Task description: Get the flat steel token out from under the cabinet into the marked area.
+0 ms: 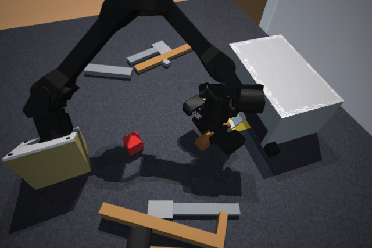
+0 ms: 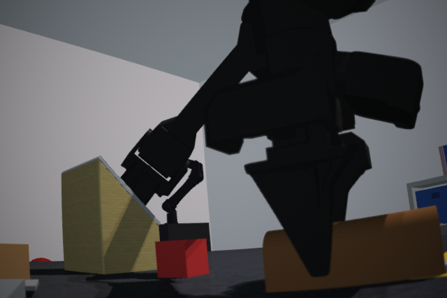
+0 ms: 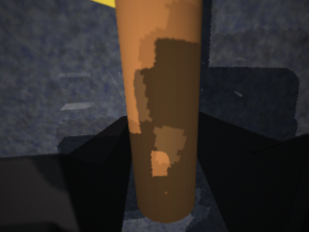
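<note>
My gripper (image 1: 211, 136) (image 3: 159, 122) is shut on the orange-brown rounded handle (image 1: 203, 142) (image 2: 382, 251) (image 3: 170, 92) of a tool, low over the table in front of the cabinet. The tool's pale grey far part (image 1: 238, 119) points toward the cabinet's slotted front. Whether the tool touches the table is unclear. The white-topped grey cabinet (image 1: 291, 74) stands at the right, its dark vent slots (image 1: 258, 125) facing the arm. Yellow marking (image 1: 243, 125) (image 3: 107, 2) shows in front of it, mostly hidden by the gripper. The steel token cannot be made out.
A red block (image 1: 133, 143) (image 2: 181, 258) lies between the arm's base and gripper. An orange hooked bar (image 1: 162, 224) and a grey bar (image 1: 207, 209) lie at the front. Another orange bar (image 1: 150, 64) and grey bar (image 1: 108, 71) lie behind. A small black block (image 1: 271, 149) is at the cabinet's near corner.
</note>
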